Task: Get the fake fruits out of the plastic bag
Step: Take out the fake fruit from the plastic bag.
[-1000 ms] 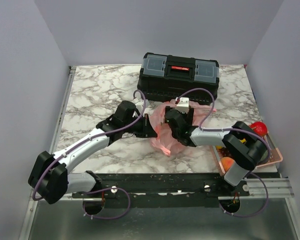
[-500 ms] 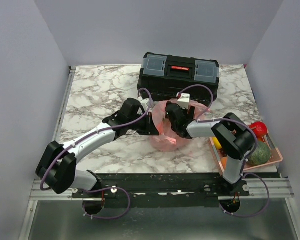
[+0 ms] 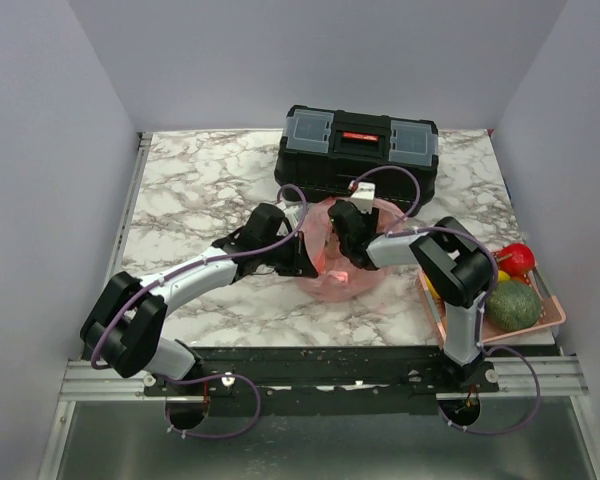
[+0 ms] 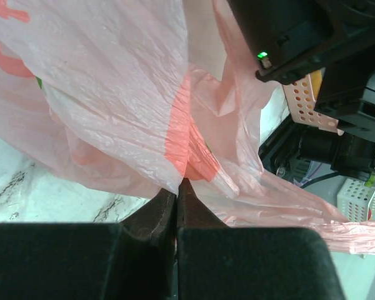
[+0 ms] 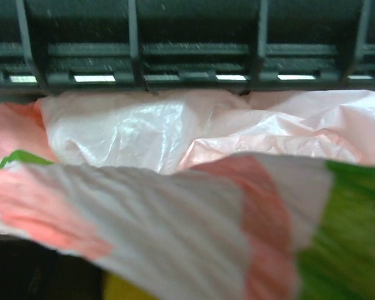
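The pink plastic bag (image 3: 330, 282) lies crumpled on the marble in front of the toolbox. My left gripper (image 3: 308, 262) is shut on a fold of the plastic bag (image 4: 112, 81), with the film pinched at the fingertips (image 4: 189, 190). My right gripper (image 3: 348, 250) reaches into the bag's mouth from the right. In the right wrist view the bag's film (image 5: 175, 219) covers its fingers, and a yellow patch (image 5: 122, 290) shows under the film's edge. A red fruit (image 3: 517, 258), a green fruit (image 3: 512, 305) and a yellow one (image 3: 503, 276) lie in the pink basket (image 3: 435, 305).
A black toolbox (image 3: 358, 150) stands right behind the bag and fills the top of the right wrist view (image 5: 187, 37). The pink slotted basket sits at the table's right front corner. The right arm's black links (image 4: 300, 37) hang close above the bag.
The right gripper has pushed left and deeper into the bag, and its elbow has swung off the basket, uncovering the green fruit. The left arm has moved lower, still pinching the bag.
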`<state>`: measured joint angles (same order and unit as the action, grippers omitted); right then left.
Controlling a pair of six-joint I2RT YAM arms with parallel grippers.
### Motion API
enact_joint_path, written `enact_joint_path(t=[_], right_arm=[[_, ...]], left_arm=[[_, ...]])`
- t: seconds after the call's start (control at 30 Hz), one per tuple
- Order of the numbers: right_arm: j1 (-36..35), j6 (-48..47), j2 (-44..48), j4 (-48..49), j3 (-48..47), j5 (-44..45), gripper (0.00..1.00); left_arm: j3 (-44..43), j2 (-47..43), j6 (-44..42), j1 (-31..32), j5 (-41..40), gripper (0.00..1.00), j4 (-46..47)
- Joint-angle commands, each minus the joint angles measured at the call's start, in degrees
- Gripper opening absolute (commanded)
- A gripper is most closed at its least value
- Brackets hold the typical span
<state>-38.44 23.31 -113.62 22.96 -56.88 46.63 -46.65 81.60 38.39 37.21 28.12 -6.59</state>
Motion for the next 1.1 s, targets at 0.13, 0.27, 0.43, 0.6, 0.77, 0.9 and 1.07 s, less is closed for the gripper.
enact_joint_path(t=[0.13, 0.27, 0.43, 0.6, 0.77, 0.9, 1.07], right_arm=[[0.6, 0.0, 12.3, 0.8, 8.8, -12.3, 0.32], [0.6, 1.7, 19.9, -1.4, 13.9, -20.3, 0.26], [0.6, 1.9, 25.2, -6.5, 15.3, -32.1, 0.24], [0.6, 4.9, 28.6, -7.3, 16.2, -45.4, 0.24], [0.6, 8.2, 32.4, -8.2, 15.8, -58.4, 0.22], [0.7, 9.5, 38.7, -11.5, 15.4, -63.4, 0.19], [0.7, 9.6, 48.8, -18.0, 14.2, -65.8, 0.15]], left_arm=[[1.2, -0.3, -1.8, 0.3, -2.9, 0.00, -3.1], [2.2, -1.0, -1.5, 0.3, -4.3, 0.00, -3.3], [2.3, -0.8, -2.1, 0.2, -4.9, 0.00, -4.1], [3.1, -0.9, -1.2, 0.3, -3.8, 0.00, -3.1], [4.2, -1.8, -0.3, 0.5, -3.1, 0.00, -2.5], [4.7, -2.9, -0.8, 0.5, -4.2, 0.00, -3.1], [4.3, -3.6, -1.8, 0.5, -5.6, 0.00, -4.4]])
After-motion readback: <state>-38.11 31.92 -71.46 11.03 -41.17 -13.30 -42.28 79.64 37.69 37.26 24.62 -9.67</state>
